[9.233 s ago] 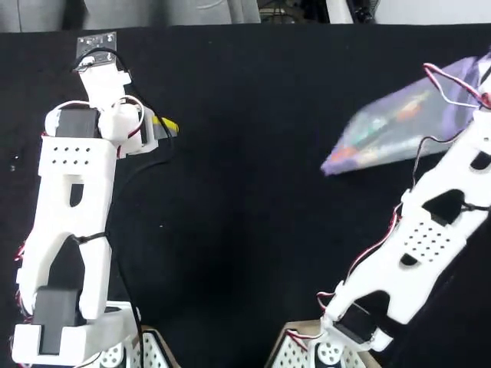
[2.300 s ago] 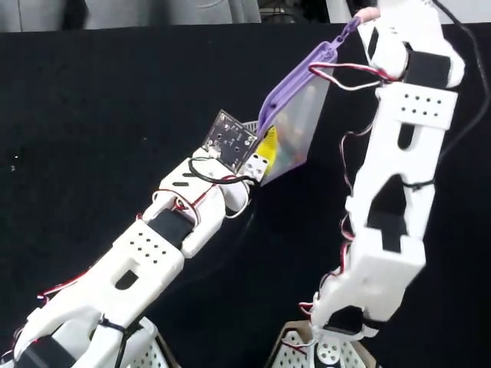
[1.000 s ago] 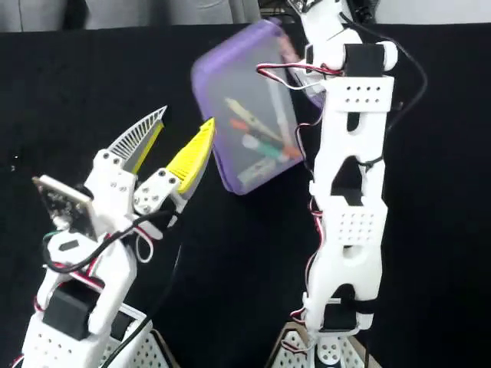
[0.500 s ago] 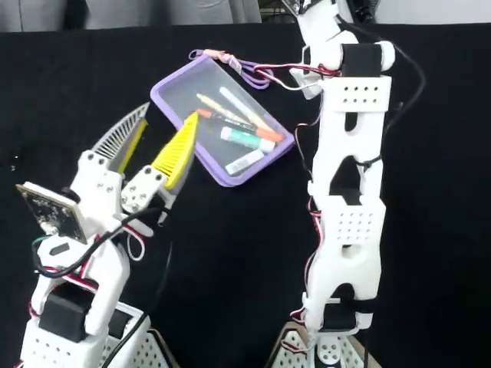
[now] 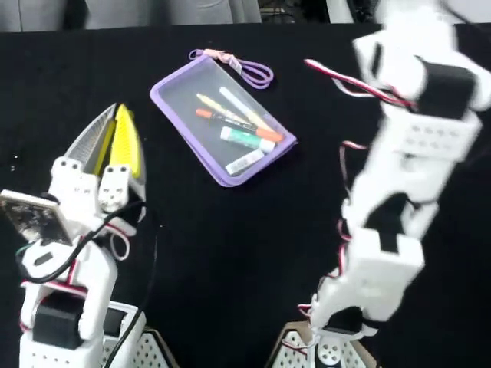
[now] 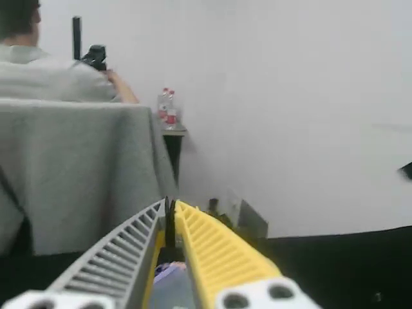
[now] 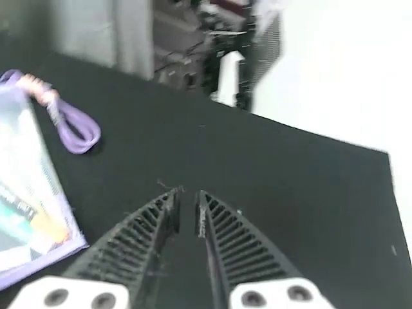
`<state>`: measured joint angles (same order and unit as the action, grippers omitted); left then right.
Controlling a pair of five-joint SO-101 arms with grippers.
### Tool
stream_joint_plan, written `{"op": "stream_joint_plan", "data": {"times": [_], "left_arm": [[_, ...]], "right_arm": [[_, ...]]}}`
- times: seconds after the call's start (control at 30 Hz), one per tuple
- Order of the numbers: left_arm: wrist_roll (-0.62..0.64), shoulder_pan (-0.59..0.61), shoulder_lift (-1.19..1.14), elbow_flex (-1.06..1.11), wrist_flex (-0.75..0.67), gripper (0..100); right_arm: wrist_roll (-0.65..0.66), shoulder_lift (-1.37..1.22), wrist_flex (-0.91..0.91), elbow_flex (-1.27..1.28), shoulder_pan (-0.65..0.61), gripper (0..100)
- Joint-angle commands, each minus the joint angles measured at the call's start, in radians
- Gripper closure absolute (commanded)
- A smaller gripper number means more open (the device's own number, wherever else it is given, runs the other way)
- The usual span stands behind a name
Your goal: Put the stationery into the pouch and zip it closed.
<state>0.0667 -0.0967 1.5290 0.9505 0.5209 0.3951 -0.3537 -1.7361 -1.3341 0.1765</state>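
- High view: the pouch (image 5: 178, 98) lies flat on the black surface (image 5: 230, 253), in the far middle part and between the two arms.
- Its long axis runs on a diagonal, from the far-left corner to the near-right corner.
- A purple strap (image 5: 257, 73) loops out on the surface from the pouch's far edge, toward the right arm's side.
- Through the clear face the stationery shows inside: thin pens (image 5: 230, 113) and a stubby glue stick (image 5: 247, 138), all lying roughly along the pouch's long axis.
- Whether the zip is drawn fully shut cannot be told.
- The left arm (image 5: 69, 253) stands at the near left, and the left gripper (image 5: 115, 111) points away across the surface. It is near the pouch's left corner but apart from it.
- Its grey and yellow fingers meet at the tips and grip nothing.
- The right arm (image 5: 399, 192) rises along the right side, well apart from the pouch.
- Left wrist view: the left gripper (image 6: 169, 209) has its fingers pressed together at the tips, with nothing between them, and points toward a white wall behind the surface.
- Right wrist view: the right gripper (image 7: 185, 193) hangs over bare black surface (image 7: 290, 180).
- Its two dark fingers are parted by a narrow gap and hold nothing.
- The pouch (image 7: 16, 148) lies off to one side of these fingers and does not touch them.
- The strap (image 7: 74, 129) curls out on the surface at the pouch's far end.
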Motion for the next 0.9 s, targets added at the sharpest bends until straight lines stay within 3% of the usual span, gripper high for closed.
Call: {"op": "stream_joint_plan", "data": {"times": [0.0,0.17,0.27,0.63,0.87], "left_arm": [[0.003,0.076,0.127,0.047,0.103,97],[-0.037,0.076,0.315,0.173,0.186,97],[-0.098,0.084,0.278,0.191,0.249,97],[-0.109,0.082,0.298,0.334,0.460,97],[-0.109,0.085,0.298,0.475,0.594,97]], "right_arm": [[-0.081,0.209,-0.031,0.122,0.086,95.3],[-0.080,0.371,-0.026,0.371,0.087,95.3],[-0.081,0.447,-0.023,0.507,0.087,95.3],[-0.086,0.667,0.000,0.898,0.087,95.3],[-0.086,0.857,0.129,1.251,0.087,95.3]]}}
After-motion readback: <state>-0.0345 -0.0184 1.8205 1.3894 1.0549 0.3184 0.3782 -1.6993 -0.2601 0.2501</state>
